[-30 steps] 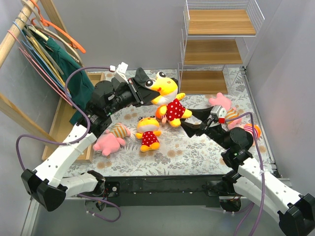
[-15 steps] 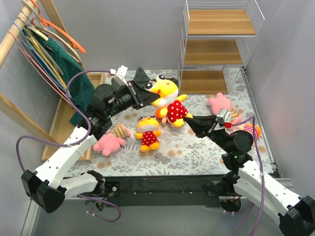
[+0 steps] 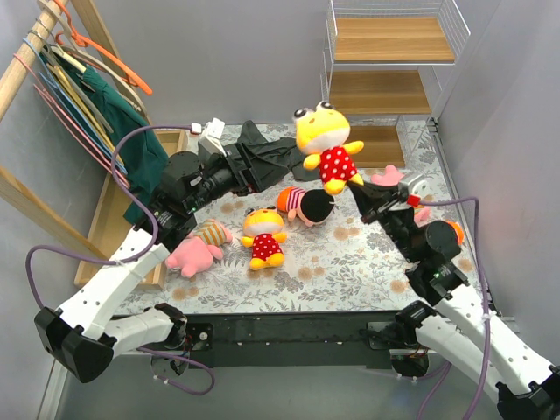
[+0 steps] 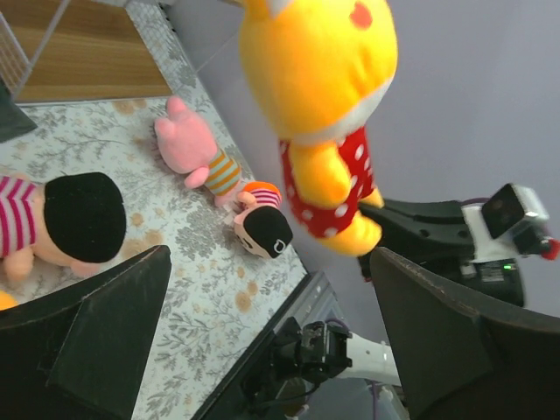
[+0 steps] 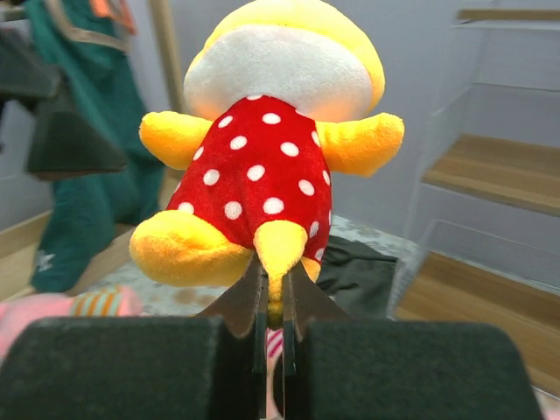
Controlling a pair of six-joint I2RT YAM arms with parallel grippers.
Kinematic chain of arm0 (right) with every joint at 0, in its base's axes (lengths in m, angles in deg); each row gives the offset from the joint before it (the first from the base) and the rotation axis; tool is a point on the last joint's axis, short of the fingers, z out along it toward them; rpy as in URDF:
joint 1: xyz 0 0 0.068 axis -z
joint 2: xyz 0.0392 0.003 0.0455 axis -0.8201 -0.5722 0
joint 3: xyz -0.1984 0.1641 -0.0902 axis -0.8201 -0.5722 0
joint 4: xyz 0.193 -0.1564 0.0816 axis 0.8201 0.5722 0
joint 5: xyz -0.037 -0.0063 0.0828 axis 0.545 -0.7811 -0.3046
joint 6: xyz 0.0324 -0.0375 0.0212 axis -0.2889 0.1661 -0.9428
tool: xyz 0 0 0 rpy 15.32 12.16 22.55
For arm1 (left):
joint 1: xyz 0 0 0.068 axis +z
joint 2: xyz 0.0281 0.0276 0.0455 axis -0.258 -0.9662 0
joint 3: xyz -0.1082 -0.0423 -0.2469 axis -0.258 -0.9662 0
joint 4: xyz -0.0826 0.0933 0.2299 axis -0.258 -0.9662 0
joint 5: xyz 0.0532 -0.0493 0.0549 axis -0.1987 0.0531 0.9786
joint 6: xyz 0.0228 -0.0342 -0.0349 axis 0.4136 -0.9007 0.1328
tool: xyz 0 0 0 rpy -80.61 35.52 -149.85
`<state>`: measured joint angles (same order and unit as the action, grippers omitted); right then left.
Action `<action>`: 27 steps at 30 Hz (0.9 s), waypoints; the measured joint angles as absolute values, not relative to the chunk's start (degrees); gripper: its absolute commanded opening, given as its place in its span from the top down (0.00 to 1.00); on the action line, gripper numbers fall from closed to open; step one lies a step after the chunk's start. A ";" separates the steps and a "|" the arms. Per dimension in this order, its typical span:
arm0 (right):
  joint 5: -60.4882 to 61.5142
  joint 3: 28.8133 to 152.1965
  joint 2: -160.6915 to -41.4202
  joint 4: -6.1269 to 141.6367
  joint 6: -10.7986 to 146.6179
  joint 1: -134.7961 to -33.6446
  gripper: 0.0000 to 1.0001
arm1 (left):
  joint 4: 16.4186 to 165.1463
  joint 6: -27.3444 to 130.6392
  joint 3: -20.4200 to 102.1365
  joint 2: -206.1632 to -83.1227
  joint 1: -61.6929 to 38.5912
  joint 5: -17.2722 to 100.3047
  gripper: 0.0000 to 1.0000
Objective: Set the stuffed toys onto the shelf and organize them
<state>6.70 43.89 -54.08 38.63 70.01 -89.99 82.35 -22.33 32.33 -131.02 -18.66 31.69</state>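
Two fingers of the right gripper (image 5: 273, 304) are pinched on one foot of a yellow doll (image 5: 262, 166) in a red polka-dot dress, holding it upright in the air, its back to the wrist camera. From above, the lifted doll is clear of the table (image 3: 350, 262), in front of the bottom board of the shelf (image 3: 394, 87), not touching it.

The left gripper (image 4: 269, 254) is spread wide with nothing between its fingers; it hangs over the dark grey cloth (image 3: 271, 149) to the left of the raised doll, well apart from it.

On the table lie the other toys: a black-haired doll (image 3: 308, 204) just below the held one, a second yellow doll (image 3: 263, 236) beside it, and a pink doll (image 3: 194, 249) farther left. On the right, another pink doll (image 3: 389, 178) and another black-haired doll (image 3: 442, 232) are partly hidden behind the right arm. All three shelf boards are bare.
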 measured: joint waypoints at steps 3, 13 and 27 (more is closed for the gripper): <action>12.78 51.56 -56.44 45.77 73.45 -89.99 0.99 | 81.24 -19.38 32.59 -130.58 -18.66 34.53 0.02; 26.77 76.87 -73.10 58.65 84.09 -89.81 0.99 | 81.13 -8.15 25.24 -125.51 -18.66 42.88 0.02; 29.80 101.26 -93.01 63.85 94.08 -77.81 0.99 | 83.29 -0.34 17.77 -120.81 -18.66 41.88 0.02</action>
